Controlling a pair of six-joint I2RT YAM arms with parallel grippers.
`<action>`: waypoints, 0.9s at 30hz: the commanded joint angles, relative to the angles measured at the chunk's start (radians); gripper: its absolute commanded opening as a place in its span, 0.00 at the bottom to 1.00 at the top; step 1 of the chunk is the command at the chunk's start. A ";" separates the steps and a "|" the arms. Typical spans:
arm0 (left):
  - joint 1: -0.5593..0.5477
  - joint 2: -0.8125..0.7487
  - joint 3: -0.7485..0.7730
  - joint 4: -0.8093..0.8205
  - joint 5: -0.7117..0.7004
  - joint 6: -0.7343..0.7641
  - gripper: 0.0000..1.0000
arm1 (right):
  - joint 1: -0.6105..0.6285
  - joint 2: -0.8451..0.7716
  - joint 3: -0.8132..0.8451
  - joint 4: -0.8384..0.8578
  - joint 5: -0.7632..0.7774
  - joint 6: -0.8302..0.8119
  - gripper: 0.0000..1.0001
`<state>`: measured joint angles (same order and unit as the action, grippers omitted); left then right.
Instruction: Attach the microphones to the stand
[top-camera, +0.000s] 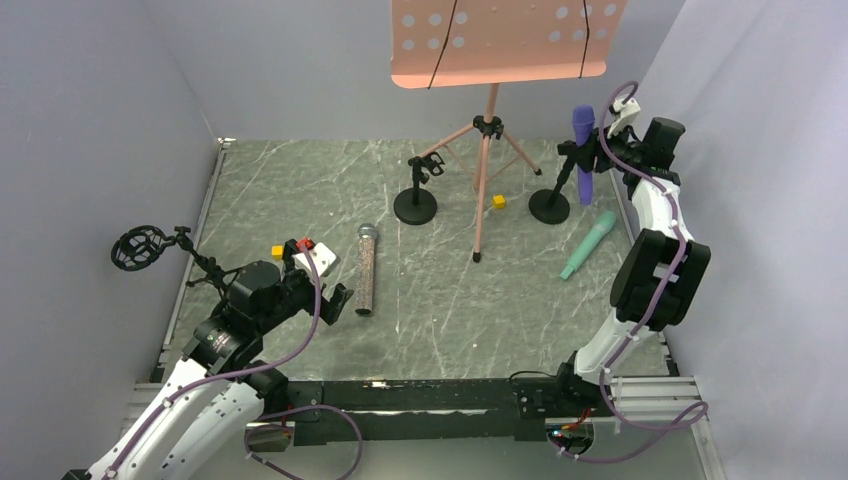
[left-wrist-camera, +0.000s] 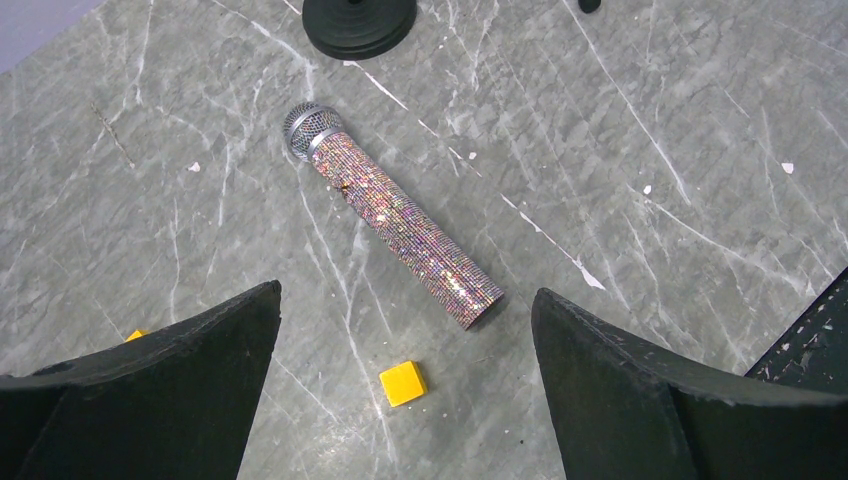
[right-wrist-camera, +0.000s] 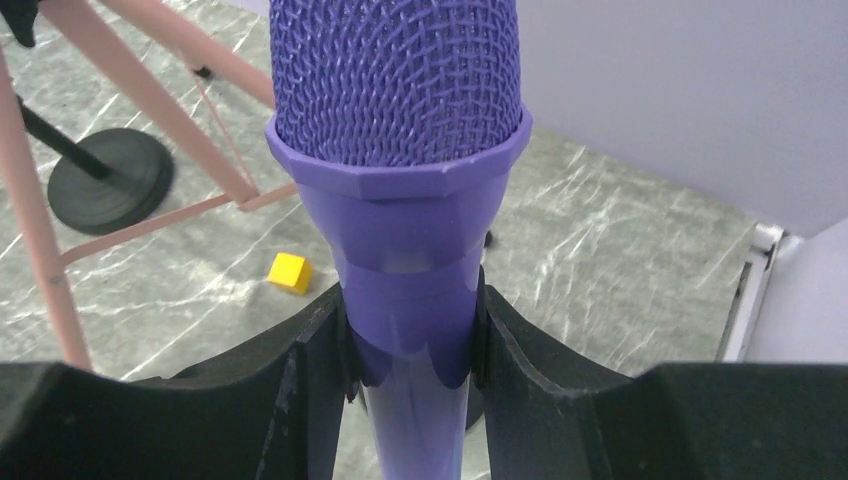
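Our right gripper (right-wrist-camera: 410, 345) pinches the all-purple stick microphone (right-wrist-camera: 400, 150) high on its handle, jaws drawn narrow against both sides, so it stands upright. This hold suits seating it in the clip of the right black round-based stand (top-camera: 549, 205), just beside it. Our left gripper (left-wrist-camera: 405, 295) hangs with jaws spread wide, holding nothing, above the glittery pinkish-brown microphone with a silver mesh head (left-wrist-camera: 395, 215), which lies flat on the grey marbled table (left-wrist-camera: 650, 120) — likely the next pick. The mint-green microphone (top-camera: 588, 245) lies near the right stand. A second black stand (top-camera: 415, 205) has a bare clip. The pink tripod music stand (top-camera: 487, 160) rises between the two stands, and a small yellow cube (left-wrist-camera: 403, 383) sits near the glittery handle's end — minor clutter.
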<state>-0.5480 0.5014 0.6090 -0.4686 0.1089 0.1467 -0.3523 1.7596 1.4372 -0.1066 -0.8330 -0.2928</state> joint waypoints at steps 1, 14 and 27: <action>0.006 0.004 0.008 0.032 0.009 0.014 0.99 | -0.003 0.018 0.118 0.166 0.028 0.049 0.17; 0.011 0.014 0.009 0.033 0.018 0.016 0.99 | -0.003 0.037 0.086 0.143 0.011 0.001 0.39; 0.010 -0.003 0.008 0.034 0.021 0.014 0.99 | -0.004 -0.063 -0.018 0.159 0.033 0.000 0.91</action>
<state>-0.5423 0.5129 0.6090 -0.4686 0.1154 0.1501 -0.3523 1.7809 1.4425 -0.0116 -0.7967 -0.2882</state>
